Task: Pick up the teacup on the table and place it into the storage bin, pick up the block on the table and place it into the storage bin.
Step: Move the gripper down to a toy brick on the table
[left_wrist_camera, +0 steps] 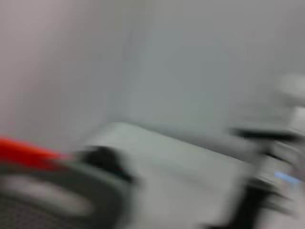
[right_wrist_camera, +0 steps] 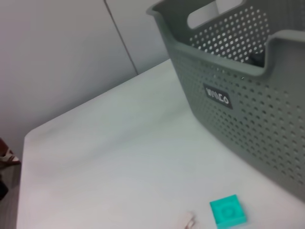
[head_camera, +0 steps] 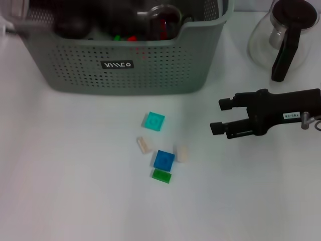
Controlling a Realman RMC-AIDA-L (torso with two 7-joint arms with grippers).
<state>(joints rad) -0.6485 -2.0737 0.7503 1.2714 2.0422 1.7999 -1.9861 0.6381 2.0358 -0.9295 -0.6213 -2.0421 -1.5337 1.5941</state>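
The grey-green storage bin stands at the back of the table and also shows in the right wrist view. Inside it lie dark items and a round glass teacup. Several small blocks lie in front of the bin: a teal block, a blue block, a green block and two beige blocks. My right gripper hovers open to the right of the blocks, holding nothing. The left gripper shows as a dark blur over the bin.
A glass teapot with a black handle stands at the back right, behind my right arm. The table's far edge meets a pale wall to the left of the bin.
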